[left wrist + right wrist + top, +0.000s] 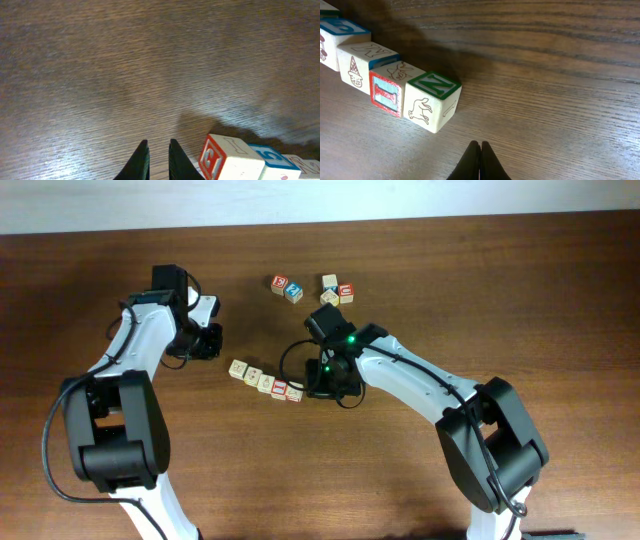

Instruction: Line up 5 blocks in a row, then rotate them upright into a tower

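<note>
Blocks (265, 381) lie in a row, right tool (480, 144) together beside them, left tool (157, 146) narrowly apart.

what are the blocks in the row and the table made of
The blocks look like pale, matte wood with printed coloured letters and line drawings on their faces. The table looks like dark brown wood or wood-look laminate: fine straight grain, slight sheen; I cannot tell which.
</note>
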### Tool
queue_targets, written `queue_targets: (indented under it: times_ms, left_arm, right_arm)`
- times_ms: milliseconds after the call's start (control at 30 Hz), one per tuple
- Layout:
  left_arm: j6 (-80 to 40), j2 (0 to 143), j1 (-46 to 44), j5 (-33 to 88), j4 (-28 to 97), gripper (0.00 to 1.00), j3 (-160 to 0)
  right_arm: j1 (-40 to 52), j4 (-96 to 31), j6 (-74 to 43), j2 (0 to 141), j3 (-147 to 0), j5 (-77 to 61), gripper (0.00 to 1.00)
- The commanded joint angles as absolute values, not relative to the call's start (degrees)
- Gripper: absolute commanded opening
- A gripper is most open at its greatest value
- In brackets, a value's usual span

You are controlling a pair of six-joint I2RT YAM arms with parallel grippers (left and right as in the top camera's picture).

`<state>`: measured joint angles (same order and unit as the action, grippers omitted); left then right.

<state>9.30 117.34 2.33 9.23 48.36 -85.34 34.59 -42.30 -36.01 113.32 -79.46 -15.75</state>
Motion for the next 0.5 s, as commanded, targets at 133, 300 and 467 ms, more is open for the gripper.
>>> queue_targets:
  times_ms: [133,300,467]
  left_arm:
    - [13.82,120.75,0.25,13.30,48.12,0.09,-85.10]
    - [13.28,121.97,-0.95,13.45,49.12,0.04,-85.10]
    - [13.13,121.97,-1.91,15.18,53.95,0.04,-85.10]
  right_arm:
    - [34.85,-42.24,-36.49,113.95,-78.30,-16.08,0.04]
    - [34.83,-42.24,-36.53,113.95,-77.67,-16.10,0.04]
    - [34.85,-42.65,-37.60,113.95,-77.67,-16.10,0.04]
